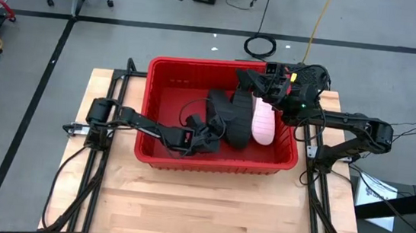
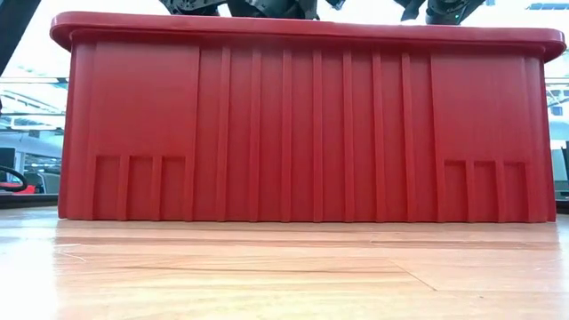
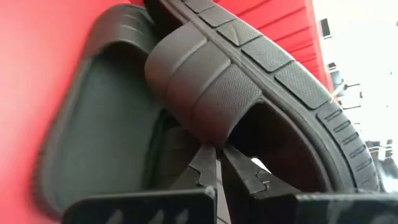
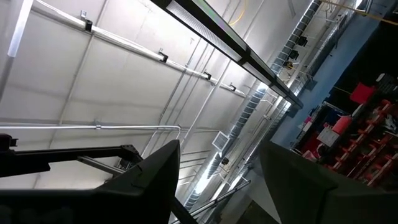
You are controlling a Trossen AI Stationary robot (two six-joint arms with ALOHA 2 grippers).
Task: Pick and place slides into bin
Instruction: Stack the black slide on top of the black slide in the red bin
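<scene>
Light wooden table [image 1: 184,206], butcher-block look, with black frame rails down the left and right edges. Just one thing sitting directly on it: big red bin [image 1: 167,80], pushed toward the far edge, roughly centred between the sides. Bare wood all along the near edge.

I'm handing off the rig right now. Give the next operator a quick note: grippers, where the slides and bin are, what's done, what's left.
Left gripper: shut, down inside the bin against the black slides; whether it grips a strap is unclear.
Right gripper: open, empty, raised over the bin's far right corner, pointing upward.
Slides: a heap of black ones and at least one pink slide lie in the bin; exact count hidden.
Table: no slide visible outside the bin.
Left: confirm the count, withdraw both arms.
</scene>
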